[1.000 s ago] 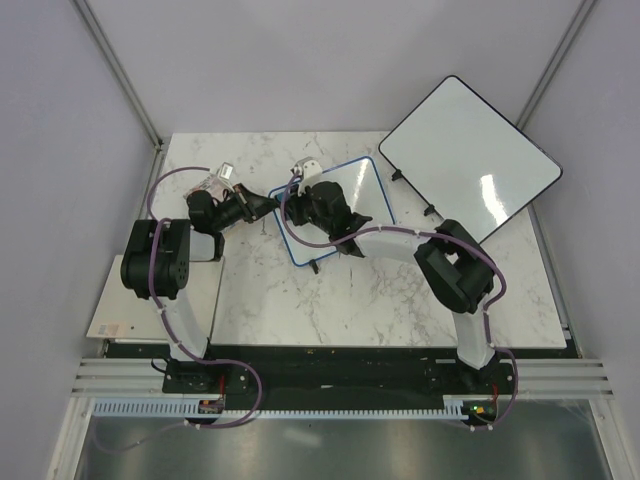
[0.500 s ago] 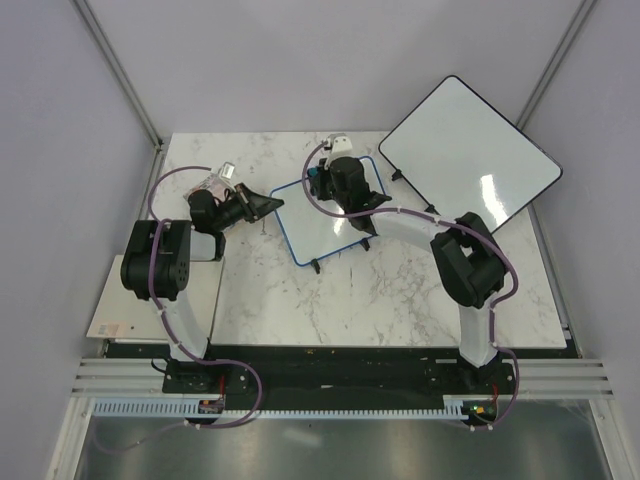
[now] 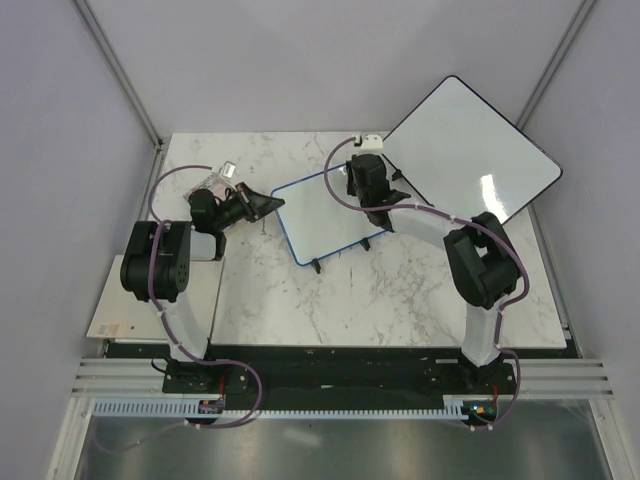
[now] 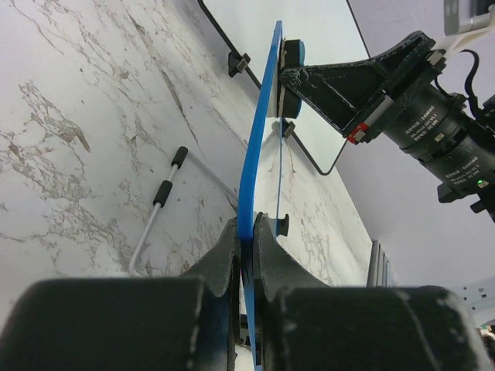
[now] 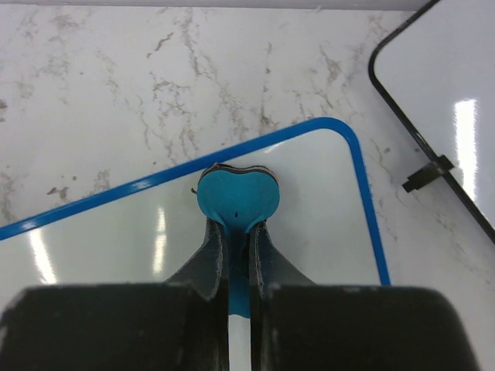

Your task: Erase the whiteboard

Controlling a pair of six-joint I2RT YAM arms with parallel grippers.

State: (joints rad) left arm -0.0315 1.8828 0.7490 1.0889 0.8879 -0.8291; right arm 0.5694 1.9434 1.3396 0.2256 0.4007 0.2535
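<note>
Whiteboard — edge in left claw, eraser atop

The bench is white marble veined in grey. At its middle the whiteboard has a glossy white face inside a bright blue frame, with small black feet. At two o'clock a larger board is white too, but framed in near-black. The eraser is teal, between the dark grey right fingers; the left fingers are black. The whiteboard's stand leg is silver with black sleeves. The left arm and right arm are black with white links, trailed by purple cables.
</note>
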